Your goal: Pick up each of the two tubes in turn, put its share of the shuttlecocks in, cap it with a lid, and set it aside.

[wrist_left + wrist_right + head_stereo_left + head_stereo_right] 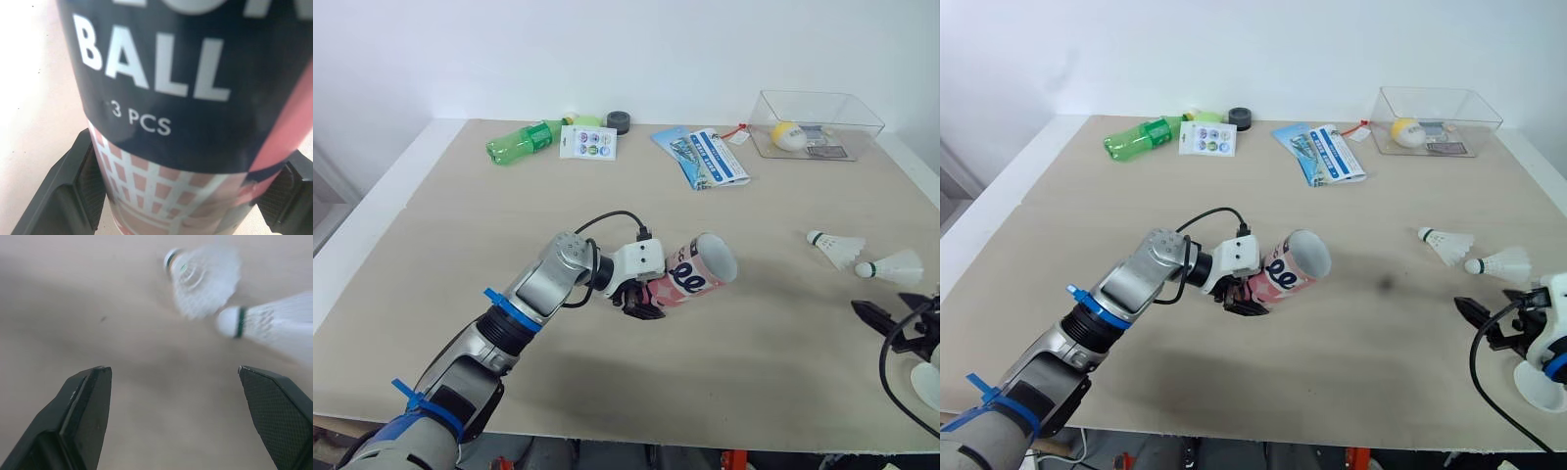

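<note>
The left gripper [644, 305] is clamped on the tube [699, 270]. Its jaws press the tube's pink, net-printed end from either side, and the left wrist view shows a finger [80, 193] tight against each flank. The rest of the tube runs out past the fingertips: the dark label band comes just beyond them, and the open mouth is at the far end, tilted up off the table [460, 225].

The right gripper [172, 371] has its jaws spread wide with nothing between them. Ahead of its fingertips lie two shuttlecocks, both apart from the jaws. The nearer shuttlecock [266, 322] lies toward one jaw's side, and the farther shuttlecock [204, 278] lies just beside it, further out. Both are well apart from the left jaws and the tube
</note>
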`<state>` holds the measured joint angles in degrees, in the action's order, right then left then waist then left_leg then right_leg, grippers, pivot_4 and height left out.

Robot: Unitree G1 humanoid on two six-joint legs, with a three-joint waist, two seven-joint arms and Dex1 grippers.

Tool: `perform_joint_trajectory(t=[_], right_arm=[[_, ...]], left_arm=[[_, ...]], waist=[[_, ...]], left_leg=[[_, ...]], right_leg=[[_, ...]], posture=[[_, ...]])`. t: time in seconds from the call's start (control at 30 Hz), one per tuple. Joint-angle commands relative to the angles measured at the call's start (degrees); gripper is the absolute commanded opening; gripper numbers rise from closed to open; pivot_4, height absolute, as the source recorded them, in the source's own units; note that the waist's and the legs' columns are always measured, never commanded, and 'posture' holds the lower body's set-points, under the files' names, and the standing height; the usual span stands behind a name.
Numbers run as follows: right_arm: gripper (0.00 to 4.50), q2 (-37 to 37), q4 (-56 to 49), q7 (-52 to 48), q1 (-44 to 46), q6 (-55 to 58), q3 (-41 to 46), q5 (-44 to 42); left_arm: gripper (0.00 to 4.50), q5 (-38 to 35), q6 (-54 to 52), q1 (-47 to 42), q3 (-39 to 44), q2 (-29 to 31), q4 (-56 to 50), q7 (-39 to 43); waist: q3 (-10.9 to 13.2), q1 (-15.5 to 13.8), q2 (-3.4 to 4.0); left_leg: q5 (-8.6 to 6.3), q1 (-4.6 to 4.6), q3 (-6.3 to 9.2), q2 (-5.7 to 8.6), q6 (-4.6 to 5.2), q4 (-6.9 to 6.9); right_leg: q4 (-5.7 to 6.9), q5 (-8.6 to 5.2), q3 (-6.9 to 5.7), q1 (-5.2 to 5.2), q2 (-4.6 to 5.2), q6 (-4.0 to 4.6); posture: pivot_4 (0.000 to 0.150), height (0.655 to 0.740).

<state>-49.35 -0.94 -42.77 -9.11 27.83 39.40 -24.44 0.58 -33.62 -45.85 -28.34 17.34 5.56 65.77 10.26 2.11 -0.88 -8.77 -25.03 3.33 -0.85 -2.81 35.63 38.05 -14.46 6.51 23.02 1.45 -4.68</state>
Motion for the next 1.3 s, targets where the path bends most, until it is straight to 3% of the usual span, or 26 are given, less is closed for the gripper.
perform_joint_trajectory(t=[0.03,0.13,0.37,0.73,1.3], right_arm=[[4.43,-1.74,0.27,1.47,2.08,-6.91,1.63,3.13],[4.43,-1.14,4.8,6.02,5.89,-12.83,-0.99,7.74],[4.43,1.99,12.74,7.98,14.63,-16.94,-7.71,9.51],[4.43,0.8,28.37,0.83,23.78,-28.38,-16.67,12.48],[4.43,-0.83,48.06,-0.46,36.51,-33.97,-19.93,14.03]], left_arm=[[3.64,-0.42,0.65,-0.7,-0.89,-0.61,0.28,0.03],[3.64,-0.36,0.93,-0.93,-0.96,-0.75,0.79,0.01],[3.64,-0.36,0.71,-0.59,-1.04,-0.36,0.37,0.06],[3.64,-0.61,-0.19,0.22,-0.99,1.04,-1.04,-0.1],[3.64,-1.04,-1.26,0.53,-0.48,1.75,-1.63,-1.2]], waist=[[0.0,0.05,-0.01],[0.0,0.14,-0.01],[0.0,0.54,-0.02],[0.01,0.68,0.01],[0.01,0.87,0.0]], left_leg=[[0.0,0.0,0.0,0.0,0.0,0.0],[0.01,0.0,-0.01,0.03,0.01,0.04],[0.06,0.01,0.01,0.08,0.07,0.03],[0.09,0.03,0.01,0.1,0.12,-0.03],[0.1,0.11,0.0,0.09,0.12,-0.08]], right_leg=[[0.0,0.0,0.0,-0.01,0.0,0.0],[-0.01,0.03,0.0,-0.01,0.03,-0.04],[0.0,0.05,0.01,-0.06,0.06,-0.05],[-0.01,0.07,0.02,-0.08,0.06,-0.08],[-0.01,0.08,0.05,-0.12,0.04,-0.06]], posture=[[0.15,0.74],[0.15,0.74],[0.15,0.74],[0.15,0.74],[0.15,0.74]])
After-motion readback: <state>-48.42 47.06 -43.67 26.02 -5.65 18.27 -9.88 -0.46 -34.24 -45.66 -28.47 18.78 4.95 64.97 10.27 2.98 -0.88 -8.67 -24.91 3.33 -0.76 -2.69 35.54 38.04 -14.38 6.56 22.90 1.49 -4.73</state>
